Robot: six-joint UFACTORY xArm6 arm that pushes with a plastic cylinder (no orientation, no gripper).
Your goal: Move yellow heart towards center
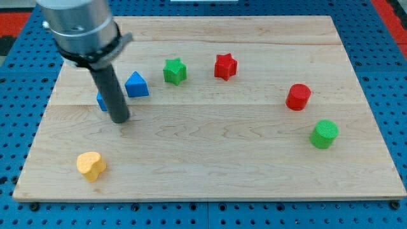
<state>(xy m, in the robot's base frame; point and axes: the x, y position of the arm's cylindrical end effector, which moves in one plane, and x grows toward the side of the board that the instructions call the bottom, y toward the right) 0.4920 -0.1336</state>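
Note:
The yellow heart (pixel 91 165) lies near the board's bottom left corner. My tip (pixel 120 119) rests on the board above and a little right of the heart, well apart from it. The rod rises toward the view's top left. A blue block (pixel 102 101) is partly hidden behind the rod, touching or nearly touching it on its left side. A blue triangular block (pixel 136 84) sits just right of the rod.
A green star (pixel 175 70) and a red star (pixel 225 66) sit at the top middle. A red cylinder (pixel 297 97) and a green cylinder (pixel 324 133) sit at the right. The wooden board (pixel 210 165) lies on a blue perforated table.

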